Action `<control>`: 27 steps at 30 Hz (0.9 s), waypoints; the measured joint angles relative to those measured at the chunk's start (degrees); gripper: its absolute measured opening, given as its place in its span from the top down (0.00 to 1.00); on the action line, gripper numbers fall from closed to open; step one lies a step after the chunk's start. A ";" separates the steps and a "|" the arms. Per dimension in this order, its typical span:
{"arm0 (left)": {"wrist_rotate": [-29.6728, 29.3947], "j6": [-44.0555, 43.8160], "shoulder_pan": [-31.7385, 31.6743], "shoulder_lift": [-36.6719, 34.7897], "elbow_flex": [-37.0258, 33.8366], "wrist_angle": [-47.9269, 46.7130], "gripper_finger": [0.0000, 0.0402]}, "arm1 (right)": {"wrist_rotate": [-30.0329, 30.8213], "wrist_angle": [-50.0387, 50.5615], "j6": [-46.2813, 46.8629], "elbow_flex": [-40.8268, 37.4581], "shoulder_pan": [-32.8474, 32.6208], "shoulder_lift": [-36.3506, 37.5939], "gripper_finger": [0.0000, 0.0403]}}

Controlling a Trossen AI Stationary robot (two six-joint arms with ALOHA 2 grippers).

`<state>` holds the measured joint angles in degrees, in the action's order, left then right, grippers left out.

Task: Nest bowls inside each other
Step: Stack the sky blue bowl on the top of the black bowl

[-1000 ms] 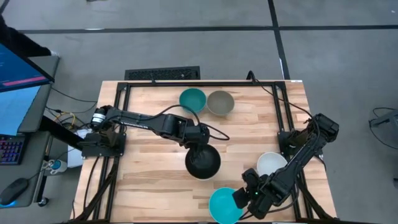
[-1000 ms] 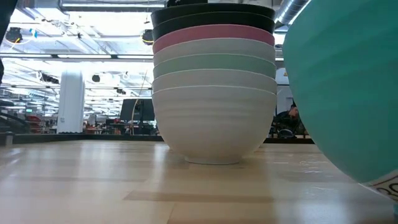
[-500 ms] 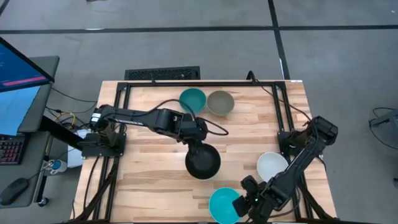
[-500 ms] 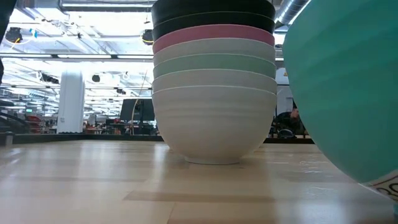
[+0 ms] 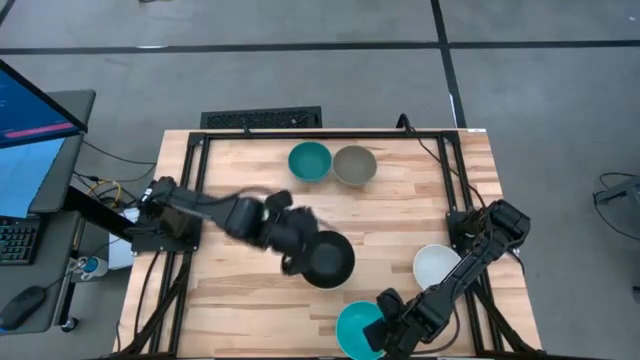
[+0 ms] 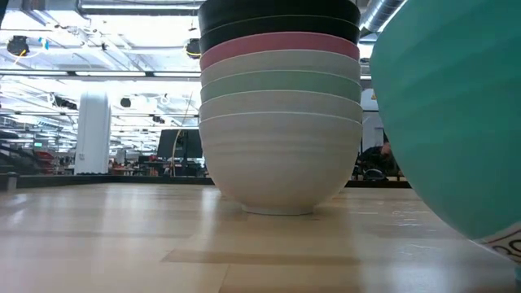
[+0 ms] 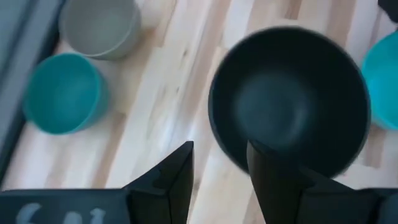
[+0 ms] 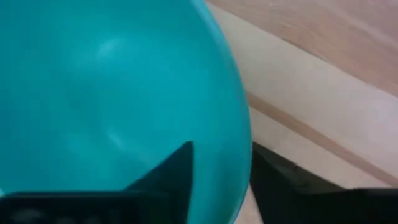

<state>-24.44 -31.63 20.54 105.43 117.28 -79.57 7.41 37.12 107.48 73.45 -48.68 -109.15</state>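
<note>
A stack of nested bowls (image 5: 327, 260), black on top, stands mid-table; the low view shows the stack (image 6: 279, 122) with white at the bottom, then pale, sage, pink and black. My left gripper (image 5: 290, 255) is open beside the stack's left rim, above the black bowl (image 7: 289, 102). A cyan bowl (image 5: 358, 330) sits at the near edge. My right gripper (image 8: 221, 168) is open astride its right rim (image 8: 244, 149), one finger inside and one outside. A white bowl (image 5: 437, 265), a teal bowl (image 5: 309, 161) and a taupe bowl (image 5: 353, 165) stand alone. My right gripper stands astride the cyan bowl's right rim (image 8: 244, 149), coming from the table's right and slanting down. Its outer finger (image 8: 280, 180) is close against the wall. I cannot tell whether either finger touches. The bowl rests on the table.
Black frame rails (image 5: 300, 133) run around the tabletop. The teal and taupe bowls sit side by side at the far edge. Bare wood (image 5: 240, 290) lies near-left of the stack. A monitor and keyboard stand off the table's left.
My left gripper has left the far rim of the top black bowl and swung toward the table's left and near side. That black bowl sits level on the stack. My right gripper has moved left and nearer, over the cyan bowl's rim. The cyan bowl has stayed put.
</note>
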 joint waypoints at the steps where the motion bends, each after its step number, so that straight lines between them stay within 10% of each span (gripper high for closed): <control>1: -2.07 -1.19 1.67 0.00 -0.01 -0.91 0.65 | -0.10 0.07 -0.45 0.00 0.25 -0.02 0.64; 7: -8.11 -10.27 11.59 -0.35 -0.01 -5.55 0.65 | 0.29 0.88 -3.06 0.00 2.12 2.03 0.96; 17: -10.31 -24.19 19.99 -0.55 -7.18 -8.83 0.65 | 8.30 4.98 -5.59 2.12 3.42 14.63 0.98; 27: -12.62 -27.19 25.93 -2.46 -21.72 12.54 0.81 | 16.83 18.94 -19.20 11.18 13.18 19.99 0.95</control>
<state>-37.06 -58.83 46.47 102.96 95.57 -67.03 24.23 56.06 88.29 84.63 -35.50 -89.16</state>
